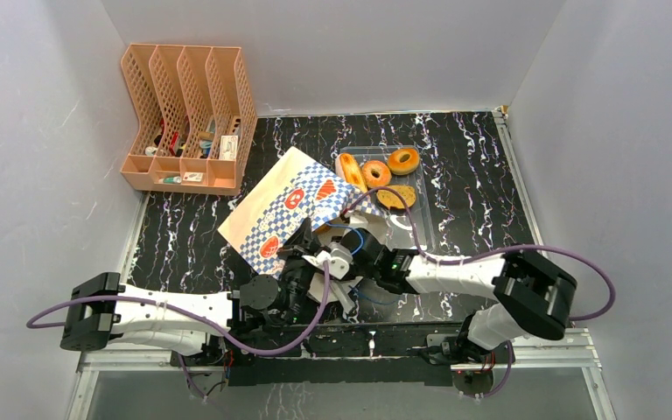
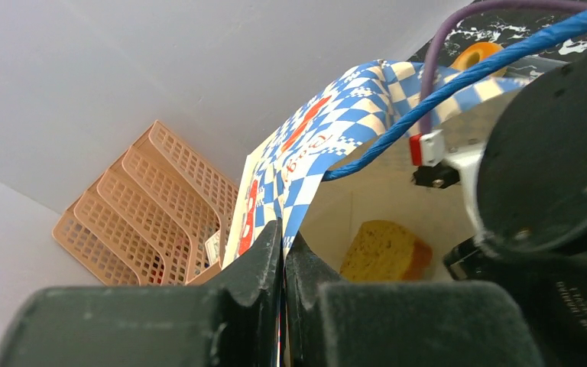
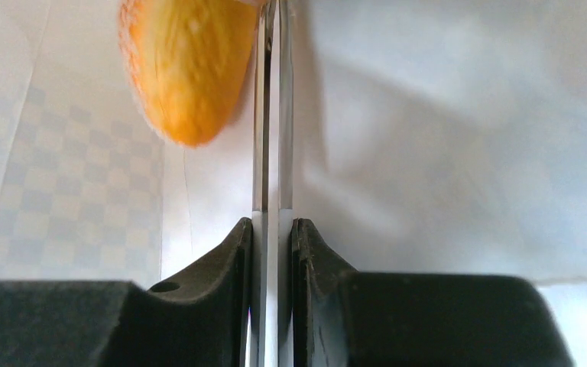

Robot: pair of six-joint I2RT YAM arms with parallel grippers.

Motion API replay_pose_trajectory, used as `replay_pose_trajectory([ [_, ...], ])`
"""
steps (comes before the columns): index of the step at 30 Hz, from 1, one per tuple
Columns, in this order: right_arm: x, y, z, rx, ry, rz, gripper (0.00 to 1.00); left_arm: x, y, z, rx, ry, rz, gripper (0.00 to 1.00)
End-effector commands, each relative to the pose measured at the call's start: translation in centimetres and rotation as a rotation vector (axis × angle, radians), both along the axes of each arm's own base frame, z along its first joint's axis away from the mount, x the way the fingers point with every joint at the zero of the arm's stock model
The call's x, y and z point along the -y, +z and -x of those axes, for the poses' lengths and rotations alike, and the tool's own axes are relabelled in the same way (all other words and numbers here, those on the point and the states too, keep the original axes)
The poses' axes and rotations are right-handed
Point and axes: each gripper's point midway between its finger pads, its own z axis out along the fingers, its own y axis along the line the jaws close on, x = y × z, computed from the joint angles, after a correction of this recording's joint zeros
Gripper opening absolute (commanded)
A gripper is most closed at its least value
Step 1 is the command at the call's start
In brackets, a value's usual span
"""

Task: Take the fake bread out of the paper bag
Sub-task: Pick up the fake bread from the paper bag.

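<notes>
The paper bag (image 1: 284, 206) lies on its side, mouth toward the arms. My left gripper (image 1: 303, 247) is shut on the bag's mouth edge (image 2: 306, 191) and holds it open. Inside, a yellow bread piece (image 2: 386, 251) with a brown crust rests on the bag's floor. My right gripper (image 1: 339, 262) is shut on thin metal tongs (image 3: 273, 138) that reach into the bag. Their blades run along the right side of the golden bread piece (image 3: 187, 69); their tips are out of frame. Two glazed rings (image 1: 375, 172) (image 1: 403, 160), a long loaf (image 1: 350, 171) and a toast slice (image 1: 396, 196) lie on the clear tray (image 1: 420, 223).
A peach mesh file organizer (image 1: 188, 118) stands at the back left, also in the left wrist view (image 2: 153, 206). The bag's blue cord handle (image 2: 458, 84) hangs across the mouth. Grey walls enclose the black marbled table (image 1: 184, 236).
</notes>
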Motion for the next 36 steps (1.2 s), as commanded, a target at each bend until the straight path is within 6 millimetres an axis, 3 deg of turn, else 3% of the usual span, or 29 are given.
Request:
replay_pose_trajectory([
  [1, 1.1, 2.3, -0.2, 0.039, -0.04, -0.039, 0.0, -1.2, 1.2, 0.1, 0.008, 0.026, 0.097, 0.0],
  [9, 2.9, 4.0, 1.2, 0.038, -0.033, -0.036, 0.0, -0.5, 0.6, 0.1, -0.008, 0.016, 0.106, 0.0],
  [14, 3.8, 3.2, 3.0, -0.018, -0.005, -0.038, 0.0, 0.4, -0.6, -0.6, -0.009, 0.028, 0.064, 0.0],
  [25, 6.1, 1.6, 6.4, -0.124, 0.027, -0.05, 0.09, 0.7, -0.7, -1.0, -0.005, 0.04, 0.07, 0.0],
  [36, 7.5, 1.5, 8.1, -0.184, 0.025, -0.087, 0.19, 0.9, -0.7, -1.4, -0.006, 0.045, 0.056, 0.0],
])
